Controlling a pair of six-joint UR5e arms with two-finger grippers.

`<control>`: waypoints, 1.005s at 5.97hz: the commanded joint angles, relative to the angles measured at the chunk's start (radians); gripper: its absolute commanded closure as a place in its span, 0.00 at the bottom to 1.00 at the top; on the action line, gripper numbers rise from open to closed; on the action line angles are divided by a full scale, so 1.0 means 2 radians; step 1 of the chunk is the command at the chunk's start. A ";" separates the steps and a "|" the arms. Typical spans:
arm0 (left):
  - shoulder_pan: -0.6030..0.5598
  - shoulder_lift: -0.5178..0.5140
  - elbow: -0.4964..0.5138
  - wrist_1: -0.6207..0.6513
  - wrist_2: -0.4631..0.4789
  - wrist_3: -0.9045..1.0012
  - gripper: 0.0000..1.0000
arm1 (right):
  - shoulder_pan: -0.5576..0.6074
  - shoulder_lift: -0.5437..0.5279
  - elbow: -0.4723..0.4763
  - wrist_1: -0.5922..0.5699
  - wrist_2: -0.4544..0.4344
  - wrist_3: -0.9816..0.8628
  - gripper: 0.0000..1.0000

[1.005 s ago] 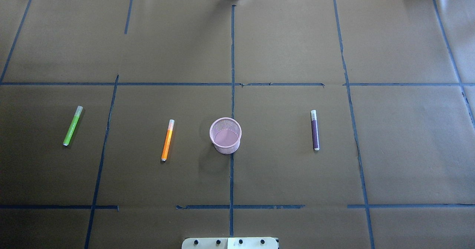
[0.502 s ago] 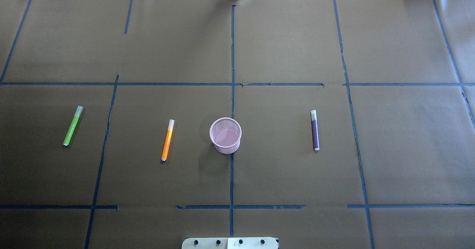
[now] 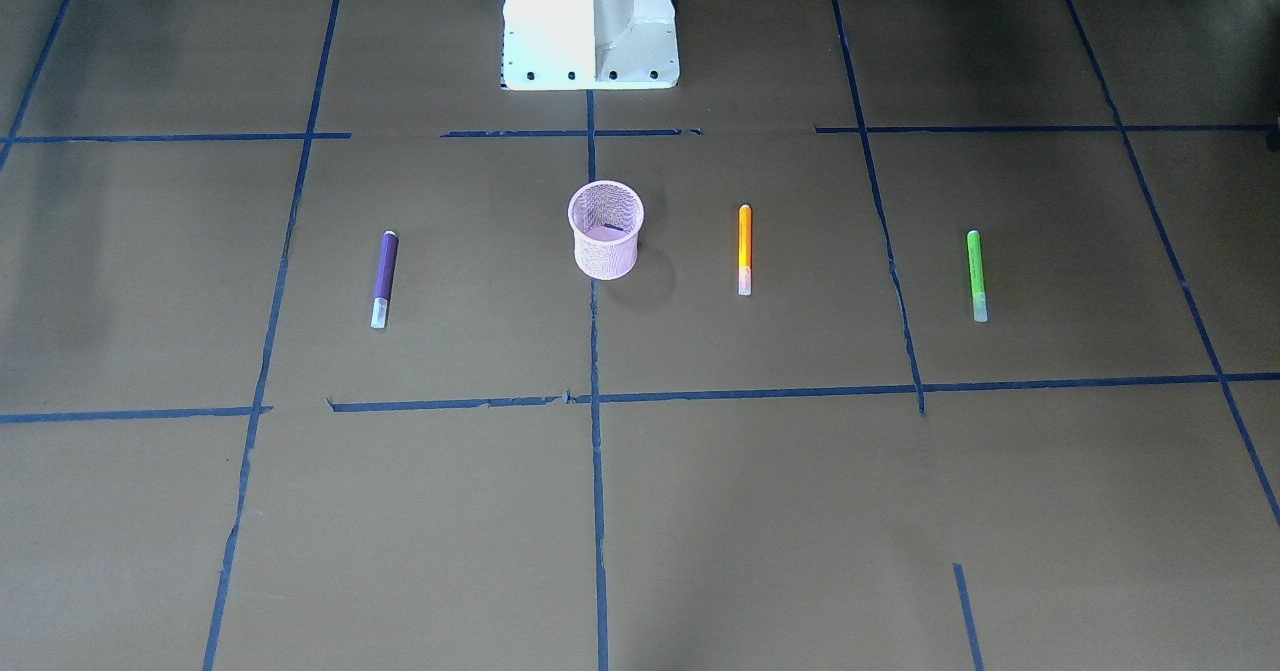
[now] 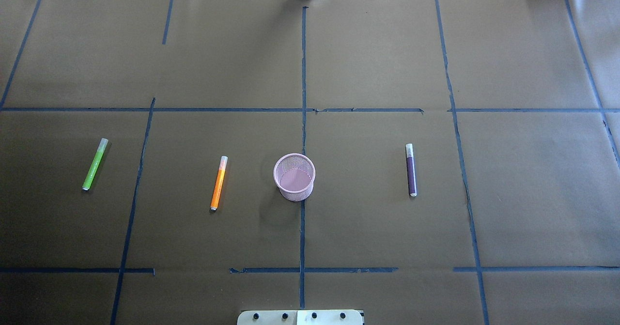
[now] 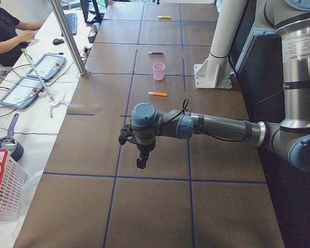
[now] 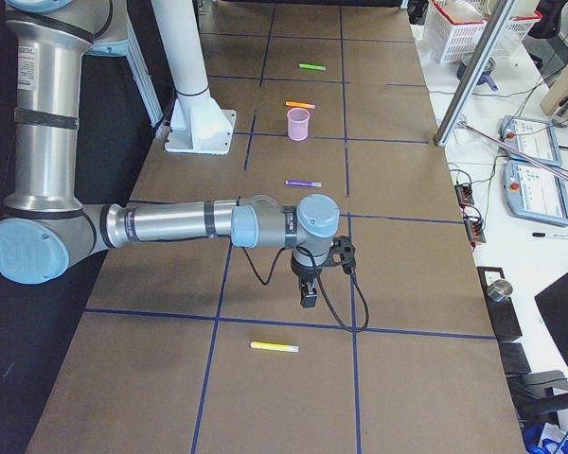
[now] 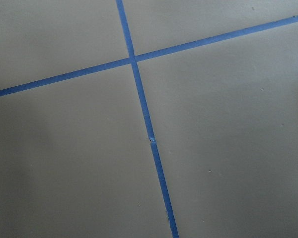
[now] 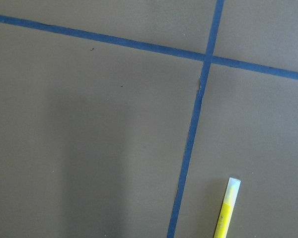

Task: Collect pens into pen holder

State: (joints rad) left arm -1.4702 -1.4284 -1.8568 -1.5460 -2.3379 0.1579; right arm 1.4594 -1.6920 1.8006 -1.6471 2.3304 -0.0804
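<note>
Exterior left, left gripper [image 5: 139, 163] fingers too small to tell, right gripper [image 6: 309, 299] likewise

Pen holder [image 4: 294, 195] central, two pens [image 4: 218, 183] left, one right

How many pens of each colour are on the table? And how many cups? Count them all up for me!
Green pen: 1
Orange pen: 1
Purple pen: 1
Yellow pen: 1
Pink pen holder: 1
Total: 5 things, made up of 4 pens and 1 cup. The cup has no pens in it.
</note>
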 commanded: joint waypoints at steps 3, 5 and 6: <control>0.068 -0.040 0.006 0.000 0.000 -0.067 0.00 | -0.017 0.001 -0.001 0.001 -0.006 0.009 0.02; 0.124 -0.066 0.015 0.001 0.008 -0.099 0.00 | -0.019 0.001 -0.004 -0.001 -0.010 0.011 0.02; 0.147 -0.129 0.059 0.005 0.003 -0.151 0.00 | -0.019 0.001 -0.004 -0.001 -0.009 0.012 0.01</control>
State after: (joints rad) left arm -1.2248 -1.5904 -1.8030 -1.5418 -2.3279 -0.0583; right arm 1.4214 -1.6904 1.7933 -1.6485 2.3116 -0.0586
